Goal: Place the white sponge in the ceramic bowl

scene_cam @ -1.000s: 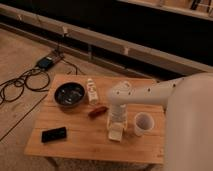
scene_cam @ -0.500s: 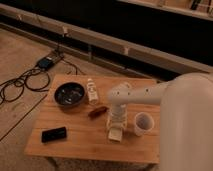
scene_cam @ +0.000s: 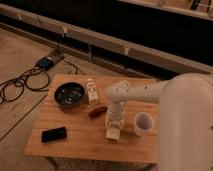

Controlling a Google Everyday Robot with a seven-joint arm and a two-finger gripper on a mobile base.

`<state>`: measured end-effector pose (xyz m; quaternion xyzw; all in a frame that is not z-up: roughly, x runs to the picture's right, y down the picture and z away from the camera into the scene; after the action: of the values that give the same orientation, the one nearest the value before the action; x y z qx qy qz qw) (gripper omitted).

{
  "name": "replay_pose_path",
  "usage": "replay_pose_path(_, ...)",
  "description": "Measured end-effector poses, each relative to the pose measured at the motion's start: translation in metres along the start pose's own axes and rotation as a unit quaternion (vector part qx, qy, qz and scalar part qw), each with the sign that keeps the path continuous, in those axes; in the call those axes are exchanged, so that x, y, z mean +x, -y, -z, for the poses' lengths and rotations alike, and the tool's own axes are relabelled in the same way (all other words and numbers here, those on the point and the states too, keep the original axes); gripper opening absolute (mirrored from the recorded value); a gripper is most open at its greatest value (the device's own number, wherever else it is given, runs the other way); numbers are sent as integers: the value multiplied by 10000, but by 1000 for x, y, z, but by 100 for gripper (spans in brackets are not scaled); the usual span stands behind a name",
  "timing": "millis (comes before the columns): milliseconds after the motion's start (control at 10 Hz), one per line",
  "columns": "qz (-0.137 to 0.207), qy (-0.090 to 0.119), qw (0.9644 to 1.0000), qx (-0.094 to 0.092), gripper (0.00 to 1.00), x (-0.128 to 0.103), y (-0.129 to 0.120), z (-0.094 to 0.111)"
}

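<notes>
The white sponge (scene_cam: pixel 112 133) lies on the wooden table (scene_cam: pixel 75 145), right of the middle and near the front. My gripper (scene_cam: pixel 114 123) points straight down from the white arm and sits right on top of the sponge, hiding its far part. The ceramic bowl (scene_cam: pixel 69 94), dark and glossy, stands at the table's left back, well apart from the gripper and the sponge.
A white cup (scene_cam: pixel 143 123) stands just right of the gripper. A small clear bottle (scene_cam: pixel 92 90) stands beside the bowl, with a brown object (scene_cam: pixel 97 111) in front of it. A flat black item (scene_cam: pixel 53 134) lies at the front left. Cables and a power box (scene_cam: pixel 46 62) lie on the floor to the left.
Almost nothing has changed: the gripper has stayed down over the sponge, shifting only slightly to the left. The sponge has shifted slightly left with it; the bowl and cup have not moved.
</notes>
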<state>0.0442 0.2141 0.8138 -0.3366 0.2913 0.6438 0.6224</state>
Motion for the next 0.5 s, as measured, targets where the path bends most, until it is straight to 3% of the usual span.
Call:
replay_pose_path(200,197,98,9998,26,0,-10,-14,28)
replay_pose_path(500,758,148,9969,161,0,-34,-55,54)
